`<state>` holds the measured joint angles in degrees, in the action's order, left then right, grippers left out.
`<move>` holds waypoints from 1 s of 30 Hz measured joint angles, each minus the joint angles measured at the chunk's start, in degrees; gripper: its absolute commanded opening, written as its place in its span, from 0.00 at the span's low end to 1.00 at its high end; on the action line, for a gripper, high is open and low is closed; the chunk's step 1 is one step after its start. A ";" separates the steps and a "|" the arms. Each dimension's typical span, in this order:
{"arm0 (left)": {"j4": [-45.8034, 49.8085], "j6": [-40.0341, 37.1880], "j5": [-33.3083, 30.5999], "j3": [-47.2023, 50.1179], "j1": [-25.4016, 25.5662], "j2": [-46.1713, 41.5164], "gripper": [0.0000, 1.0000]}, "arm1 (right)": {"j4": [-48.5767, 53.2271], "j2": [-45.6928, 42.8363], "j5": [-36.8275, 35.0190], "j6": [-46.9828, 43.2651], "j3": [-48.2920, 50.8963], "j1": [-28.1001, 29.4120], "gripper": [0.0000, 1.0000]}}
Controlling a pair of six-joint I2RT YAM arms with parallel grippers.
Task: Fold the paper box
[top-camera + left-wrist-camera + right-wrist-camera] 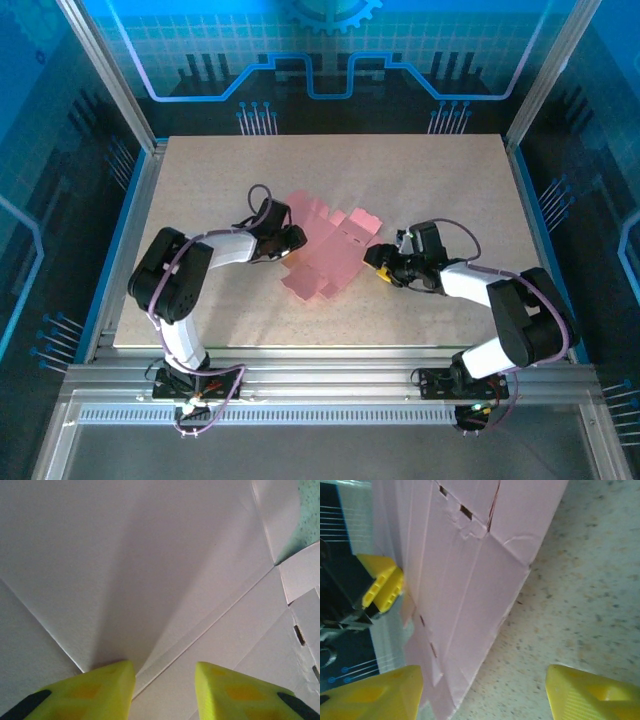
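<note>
The paper box (325, 252) is a pink creased cutout with small tabs, lying mostly flat mid-table. My left gripper (293, 240) is at its left edge. In the left wrist view the card (150, 555) is very close, and a crease runs between the yellow fingertips (115, 685). The left gripper (162, 680) has a narrow gap with nothing pinched in it. My right gripper (378, 262) is at the cutout's right edge. It stands wide open (482, 680), with the card's lower corner (465, 580) just inside its left finger. The left gripper's yellow finger (382, 587) shows beyond the card.
The speckled beige table (200, 180) extends on all sides of the cutout. Aluminium frame rails (320, 380) run along its near edge and sides. Blue panel walls (330, 60) close off the back.
</note>
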<state>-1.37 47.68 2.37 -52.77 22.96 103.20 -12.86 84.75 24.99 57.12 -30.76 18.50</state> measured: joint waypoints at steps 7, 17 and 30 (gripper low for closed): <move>-5.38 8.04 -0.26 5.07 1.09 -2.56 0.40 | -7.48 5.33 -0.13 4.42 -0.85 3.43 0.64; -6.16 8.74 -2.86 5.31 4.28 -2.78 0.41 | -5.55 7.15 -1.40 2.58 -4.50 3.74 0.40; -0.87 2.84 -5.44 5.31 7.67 -6.69 0.63 | 16.22 7.19 -10.69 -7.28 -14.16 4.07 0.00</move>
<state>-2.24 50.52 -3.07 -47.46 30.63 96.51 3.36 91.94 14.31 49.84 -44.93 22.57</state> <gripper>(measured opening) 0.560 0.057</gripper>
